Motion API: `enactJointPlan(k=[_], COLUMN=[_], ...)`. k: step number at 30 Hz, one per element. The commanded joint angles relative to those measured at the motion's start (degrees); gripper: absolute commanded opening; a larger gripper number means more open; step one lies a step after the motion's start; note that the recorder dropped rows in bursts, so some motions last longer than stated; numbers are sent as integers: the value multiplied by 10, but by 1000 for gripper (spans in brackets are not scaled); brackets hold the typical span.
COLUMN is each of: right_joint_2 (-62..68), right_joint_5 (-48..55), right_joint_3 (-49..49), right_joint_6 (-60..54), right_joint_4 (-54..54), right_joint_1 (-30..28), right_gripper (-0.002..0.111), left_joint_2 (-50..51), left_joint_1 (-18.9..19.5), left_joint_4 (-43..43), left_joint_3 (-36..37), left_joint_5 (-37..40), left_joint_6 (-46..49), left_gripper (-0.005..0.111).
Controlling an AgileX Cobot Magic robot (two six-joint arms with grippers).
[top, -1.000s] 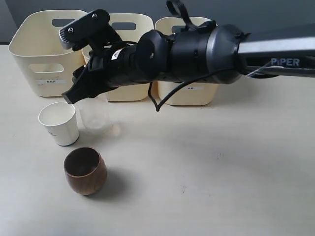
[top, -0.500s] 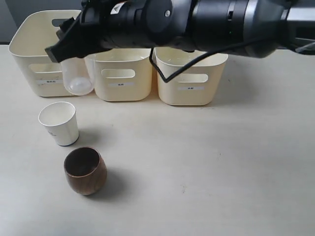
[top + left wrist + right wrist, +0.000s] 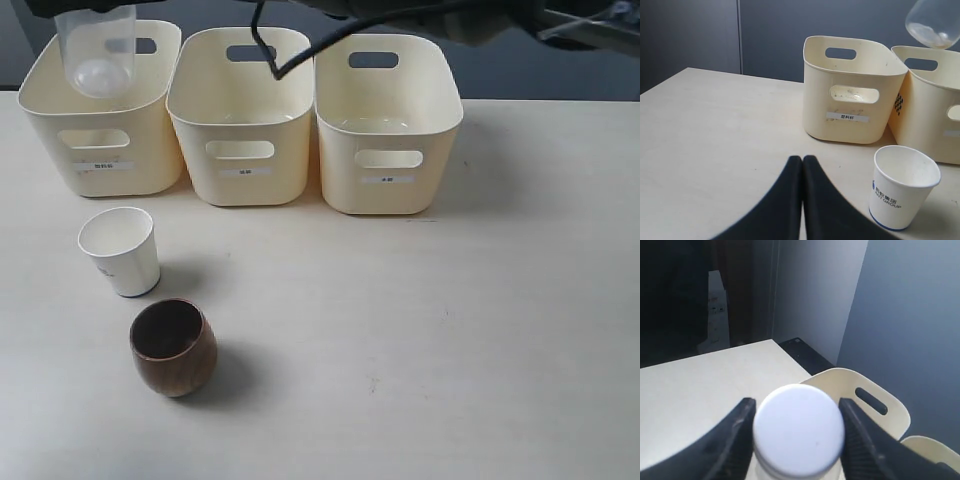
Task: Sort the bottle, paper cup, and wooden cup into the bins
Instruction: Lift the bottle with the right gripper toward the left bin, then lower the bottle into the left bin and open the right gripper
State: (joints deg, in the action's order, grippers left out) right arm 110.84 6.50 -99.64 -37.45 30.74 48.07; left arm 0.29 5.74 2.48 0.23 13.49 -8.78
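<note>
The clear bottle (image 3: pixel 96 52) hangs above the left one of the three cream bins (image 3: pixel 60 115), held from the top of the exterior view. My right gripper (image 3: pixel 797 427) is shut on the bottle's white cap (image 3: pixel 799 430), with that bin's rim (image 3: pixel 867 382) showing beyond it. The bottle's base (image 3: pixel 936 22) also shows high in the left wrist view. The white paper cup (image 3: pixel 121 251) stands on the table in front of the left bin, and the dark wooden cup (image 3: pixel 173 347) stands nearer still. My left gripper (image 3: pixel 802 162) is shut and empty, low over the table beside the paper cup (image 3: pixel 902 186).
The middle bin (image 3: pixel 243 115) and the right bin (image 3: pixel 388 125) stand in a row with the left one at the table's far side. A black cable (image 3: pixel 270 50) dangles over the middle bin. The dark arm crosses the top edge of the exterior view.
The right arm has lifted the bottle from the table beside the paper cup, up and back to above the left bin. Both cups have stayed put.
</note>
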Motion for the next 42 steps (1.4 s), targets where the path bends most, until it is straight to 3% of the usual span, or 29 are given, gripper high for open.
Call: enactJointPlan(k=[1,13,34,36,40,42], right_joint_2=[64,254,297,297,297,297], right_joint_5=[-7,21,52,52,54,54], right_joint_3=[-78,-296,-316,-316,-316,-316], right_joint_6=[-1,36,40,40,40,40], right_joint_4=[-18,-32,-49,-49,-49,-49], right_joint_1=[-1,-35,-48,-48,-48,-48], right_gripper=[-1,-1,0,7,33,37], left_joint_2=[-3,-3,-3,-3,-3,-3], left_joint_1=[-2,-2,-2,-2,-2,-2], left_joint_4=[2,2,2,2,2,2], left_joint_3=[-2,-2,-2,-2,-2,-2], left_joint_5=[-3,-3,-3,-3,-3,-3], left_joint_6=[-1,-1,-1,-1,-1,-1], left_gripper=[0,0,0,0,0,0])
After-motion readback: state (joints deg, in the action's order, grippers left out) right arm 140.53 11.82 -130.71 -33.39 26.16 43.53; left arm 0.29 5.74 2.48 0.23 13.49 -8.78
